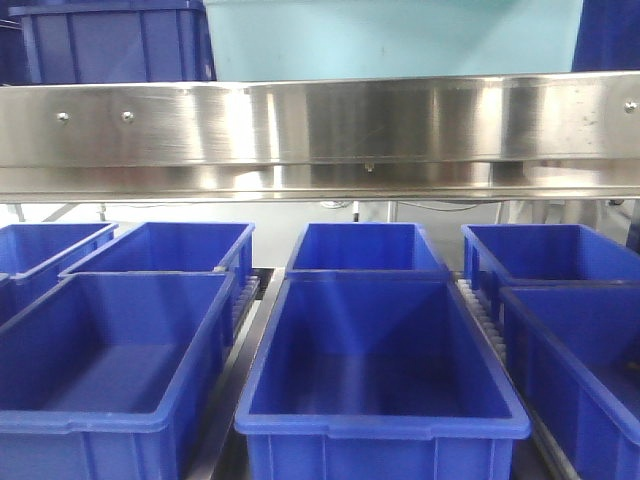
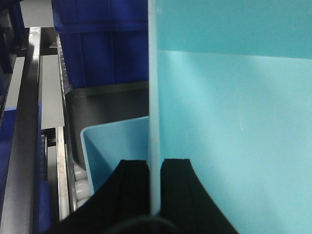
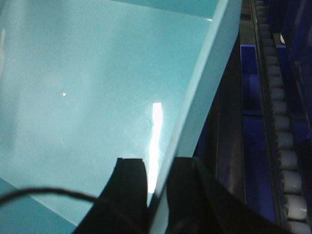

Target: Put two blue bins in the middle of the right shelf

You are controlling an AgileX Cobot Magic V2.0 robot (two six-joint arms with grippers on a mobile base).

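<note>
A light blue bin (image 1: 390, 40) sits on the level above the right shelf's shiny stainless-steel front rail (image 1: 320, 130), with only its front wall showing. My left gripper (image 2: 155, 163) is shut on the bin's thin left wall (image 2: 153, 97), one finger on each side. My right gripper (image 3: 157, 162) is shut on the bin's right wall (image 3: 195, 97), one finger inside and one outside. The bin's inside (image 3: 87, 87) looks empty. Neither gripper shows in the front view.
Several dark blue bins, such as the middle one (image 1: 380, 370) and the left one (image 1: 110, 360), stand in rows below the rail. Another dark blue bin (image 1: 110, 40) stands left of the light blue one and also shows in the left wrist view (image 2: 102, 44). White rollers (image 3: 282, 126) run along the right.
</note>
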